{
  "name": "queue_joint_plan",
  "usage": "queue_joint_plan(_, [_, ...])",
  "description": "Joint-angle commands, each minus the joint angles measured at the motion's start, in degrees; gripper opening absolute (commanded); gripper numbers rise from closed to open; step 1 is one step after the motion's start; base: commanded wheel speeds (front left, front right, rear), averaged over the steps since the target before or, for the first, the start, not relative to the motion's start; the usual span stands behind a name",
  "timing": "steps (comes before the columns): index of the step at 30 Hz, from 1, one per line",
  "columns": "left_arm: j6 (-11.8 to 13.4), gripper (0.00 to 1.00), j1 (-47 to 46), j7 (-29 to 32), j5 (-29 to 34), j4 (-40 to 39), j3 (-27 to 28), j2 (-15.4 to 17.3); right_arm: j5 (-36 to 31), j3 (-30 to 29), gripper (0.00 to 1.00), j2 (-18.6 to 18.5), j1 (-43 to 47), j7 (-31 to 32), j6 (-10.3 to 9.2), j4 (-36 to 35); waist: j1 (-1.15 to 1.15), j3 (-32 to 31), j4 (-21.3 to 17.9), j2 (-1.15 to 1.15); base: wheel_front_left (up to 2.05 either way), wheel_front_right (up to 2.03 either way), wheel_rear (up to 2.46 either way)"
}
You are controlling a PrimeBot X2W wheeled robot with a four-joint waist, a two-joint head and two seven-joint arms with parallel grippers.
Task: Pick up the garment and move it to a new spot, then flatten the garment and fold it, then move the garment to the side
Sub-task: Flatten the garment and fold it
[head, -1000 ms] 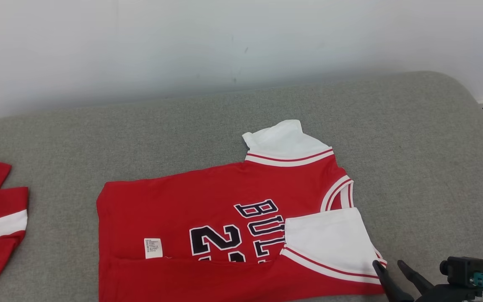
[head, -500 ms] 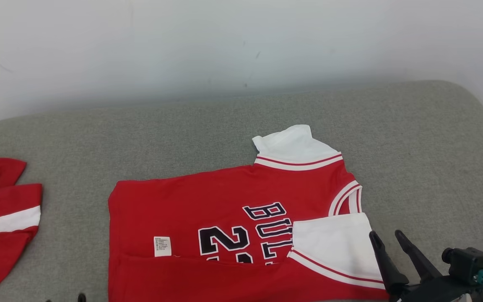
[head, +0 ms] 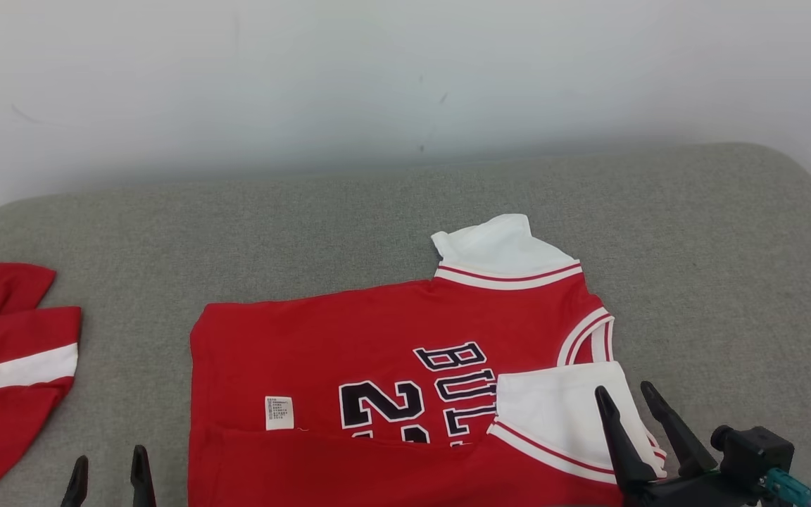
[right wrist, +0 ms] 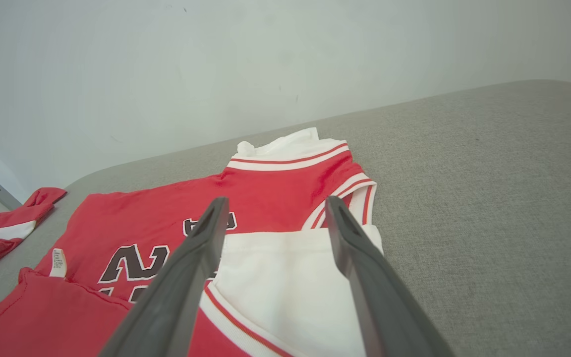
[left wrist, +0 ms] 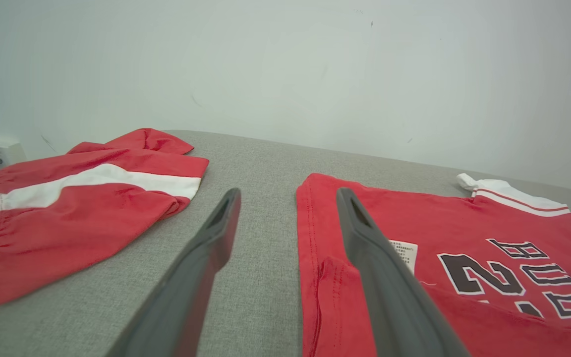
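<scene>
Both left gripper point(head: 110, 458) and right gripper point(head: 624, 389) gape empty; I judge the Bulls jersey point(head: 377, 331) mid-fold, needing its near edge pinched next.

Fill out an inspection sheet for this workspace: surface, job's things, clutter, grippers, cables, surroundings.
Surface: grey fabric cushion, with no stains seen.
Job's things: garment lies flat, its near edge folded up over the number and its white sleeve folded over the lettering.
Clutter: second red garment with a white stripe, at the left, apart from the jersey.
Grippers: left gripper open and empty, beside the jersey's left edge. Right gripper open and empty, over the white sleeve; contact cannot be told.
Cables: short teal lead behind the right gripper.
Surroundings: white wall with faint scuffs.
</scene>
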Motion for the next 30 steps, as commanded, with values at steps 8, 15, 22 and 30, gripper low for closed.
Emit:
queue_joint_plan(8, [-3.6,1.00,-6.6,-0.2,-2.0,5.8,0.1,1.1,-1.9,1.2,1.00,0.9,-5.1,-0.5,-0.03,1.2,0.00,3.3,-2.1,0.00,0.00,0.00,0.00])
queue_joint_plan(15, [-6.1,1.00,-16.1,1.9,-5.3,15.6,-1.1,5.9,-2.7,2.8,1.00,2.3,-10.1,-1.3,-0.04,3.3,0.00,6.7,-4.8,0.00,0.00,0.00,0.00])
queue_joint_plan(22, [-7.0,1.00,-26.0,7.2,-10.0,23.1,-3.4,12.3,-2.7,4.8,1.00,3.8,-15.3,-2.6,-0.03,5.6,0.00,11.3,-8.2,0.00,0.00,0.00,0.00])
queue_joint_plan(30, [-7.1,1.00,-33.6,12.6,-15.5,28.6,-6.9,20.1,-1.8,6.4,1.00,5.6,-19.5,-4.0,-0.03,8.7,0.00,15.1,-11.6,0.00,0.00,0.00,0.00])
